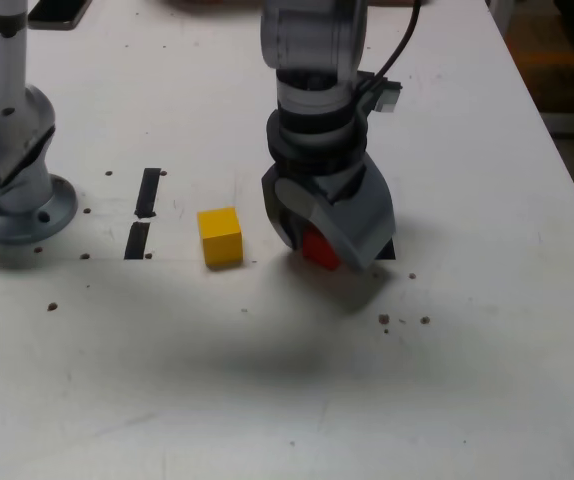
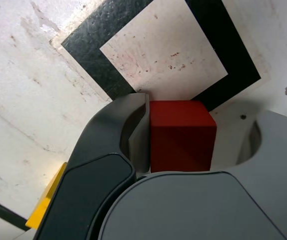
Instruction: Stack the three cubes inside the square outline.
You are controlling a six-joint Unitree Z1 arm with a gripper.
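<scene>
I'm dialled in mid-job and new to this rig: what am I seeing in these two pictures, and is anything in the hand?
The grey machine is one robot arm with a two-jawed hand. One picture comes from a camera off the arm, looking down at the white table. The other comes from a camera on the wrist, looking past the jaws. A red cube sits between the jaws; one jaw touches it, the other shows a gap, so it is not clearly gripped. Just beyond lies the black tape square outline. A yellow cube sits apart, beside two short tape strips. No green cube shows.

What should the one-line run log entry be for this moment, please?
gripper: around red cube, grip unconfirmed | red cube: at edge of square outline | yellow cube: on table, apart | green cube: not visible
</scene>
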